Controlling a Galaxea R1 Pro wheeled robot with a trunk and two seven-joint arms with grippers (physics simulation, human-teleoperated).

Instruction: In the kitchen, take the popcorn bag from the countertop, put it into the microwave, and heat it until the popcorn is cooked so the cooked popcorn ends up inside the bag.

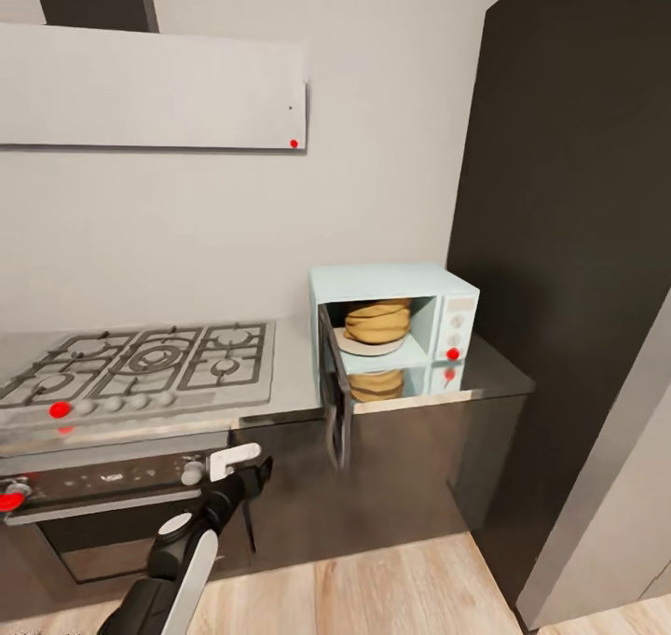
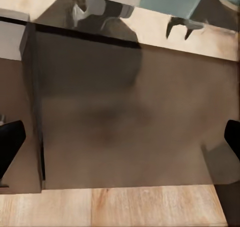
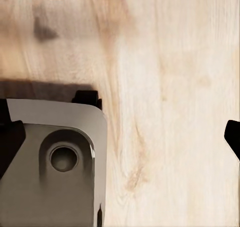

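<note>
Popcorn bag (image 1: pixel 377 322) sits inside microwave (image 1: pixel 396 285) at the bench's right end, door open; both our grippers' fingers apart, empty; next, we judge: shut door, start heating.

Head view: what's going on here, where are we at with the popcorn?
The popcorn bag already sits on the plate inside the microwave, whose door hangs wide open over the countertop edge. Nothing is being held. The left gripper is open and low in front of the dark cabinets beside the oven, apart from the door. The right gripper is open too, pointing down at the wooden floor. The door is not yet closed.
</note>
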